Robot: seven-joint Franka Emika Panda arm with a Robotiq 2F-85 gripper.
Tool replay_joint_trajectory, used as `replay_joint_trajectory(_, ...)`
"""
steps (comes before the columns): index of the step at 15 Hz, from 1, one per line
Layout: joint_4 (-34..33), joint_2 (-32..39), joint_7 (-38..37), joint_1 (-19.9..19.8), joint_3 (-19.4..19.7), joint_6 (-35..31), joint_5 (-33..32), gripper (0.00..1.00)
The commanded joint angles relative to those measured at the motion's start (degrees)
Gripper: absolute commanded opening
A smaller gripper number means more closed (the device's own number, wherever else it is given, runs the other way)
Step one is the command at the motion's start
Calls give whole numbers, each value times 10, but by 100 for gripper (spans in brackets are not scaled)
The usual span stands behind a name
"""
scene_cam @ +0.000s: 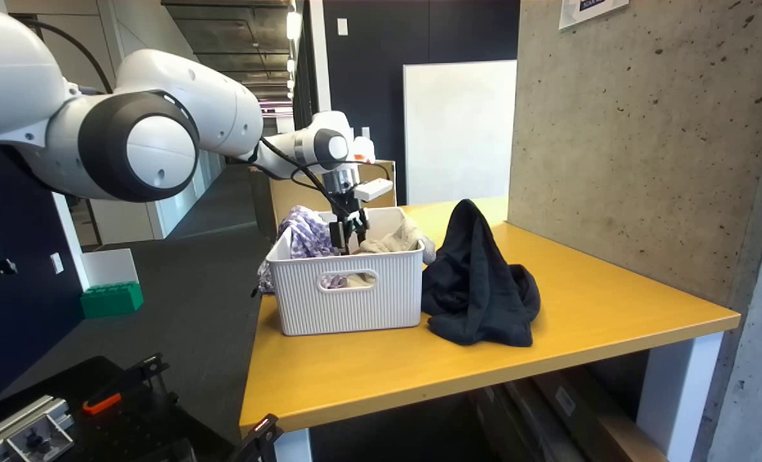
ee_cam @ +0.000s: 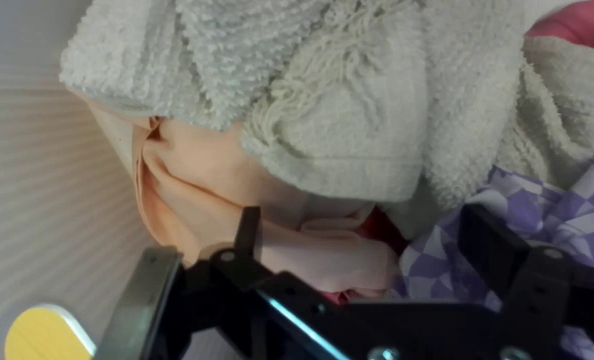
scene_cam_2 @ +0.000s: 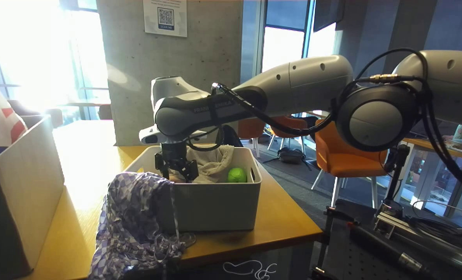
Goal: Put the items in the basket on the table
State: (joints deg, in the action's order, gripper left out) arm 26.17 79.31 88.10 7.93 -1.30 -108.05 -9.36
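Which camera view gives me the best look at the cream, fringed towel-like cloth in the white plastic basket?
The wrist view: it shows the cream, fringed towel-like cloth close up, with its looped pile and loose threads. In both exterior views only bunched parts show; the white plastic basket hides much of the rest.

The arm [scene_cam: 195, 96] stretches outward, its claw [ee_cam: 362, 232] pointing down, spread wide.

In an exterior view the yellow table [scene_cam: 612, 308] bears a white basket [scene_cam: 349, 309] mid-frame and, just right, a black garment [scene_cam: 483, 289]; in an exterior view a cardboard box [scene_cam_2: 30, 194] stands on it, far left
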Motion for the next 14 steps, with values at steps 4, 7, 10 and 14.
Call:
replay_joint_trajectory(4, -14, 13, 47, -9, -7, 1, 12, 74)
replay_joint_trajectory(7, -15, 15, 51, -12, -7, 0, 13, 51)
replay_joint_trajectory(10, -14, 15, 54, -13, -6, 3, 13, 27)
replay_joint_trajectory(14, -14, 12, 44, -10, -5, 7, 14, 1)
